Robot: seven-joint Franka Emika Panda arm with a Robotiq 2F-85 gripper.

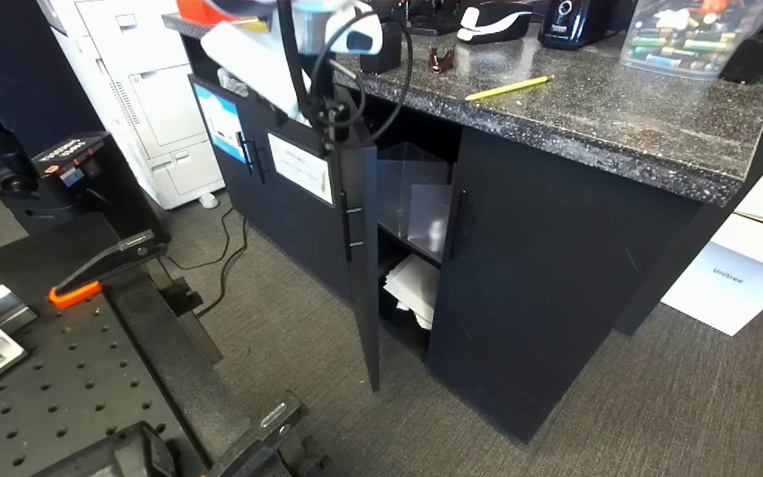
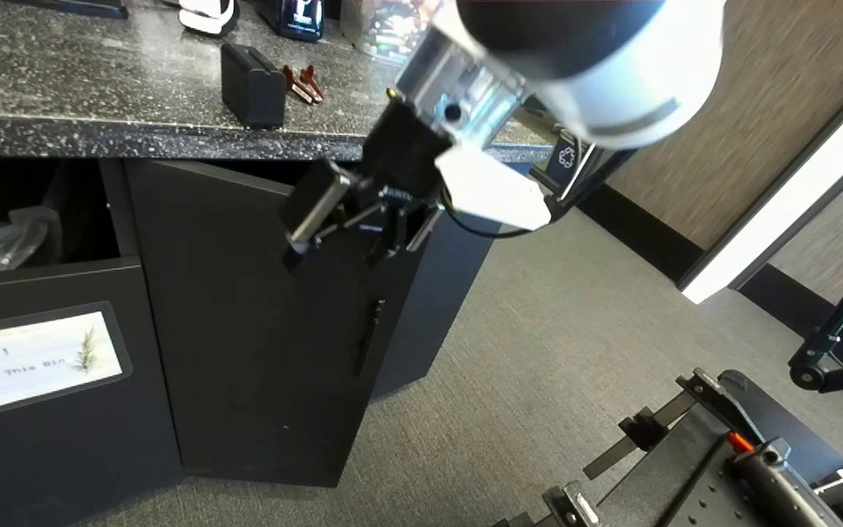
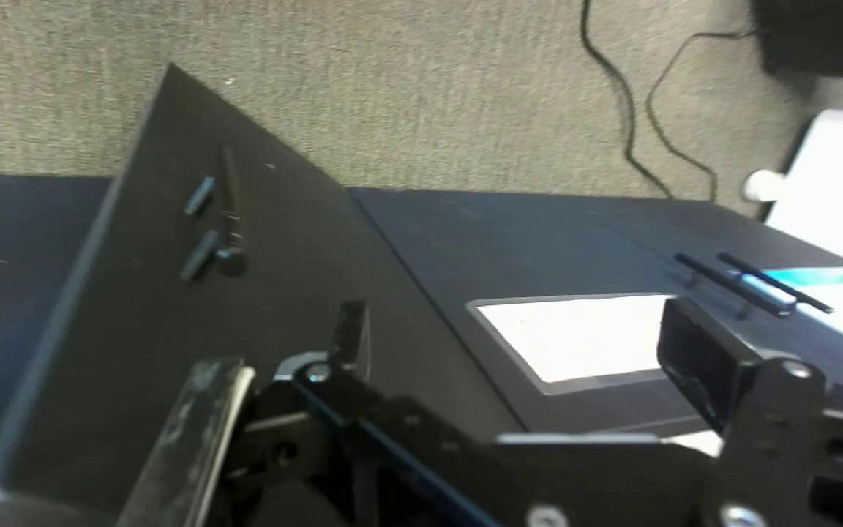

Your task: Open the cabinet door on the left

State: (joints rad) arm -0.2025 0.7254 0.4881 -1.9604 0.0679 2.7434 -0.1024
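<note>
Over gray carpet (image 2: 509,351), the cabinet door (image 2: 260,344) stands ajar near the wide-spread gripper (image 3: 524,342).

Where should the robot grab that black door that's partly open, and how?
Probably the middle of its slim bar handle, from the outer side of the door, with the open gripper straddling it. The bar runs upright and stands off the face on two posts, leaving a gap behind.

Bright light, glare on the countertop (image 1: 587,106), white label (image 3: 579,337) washed out in a blurred wrist view
</note>
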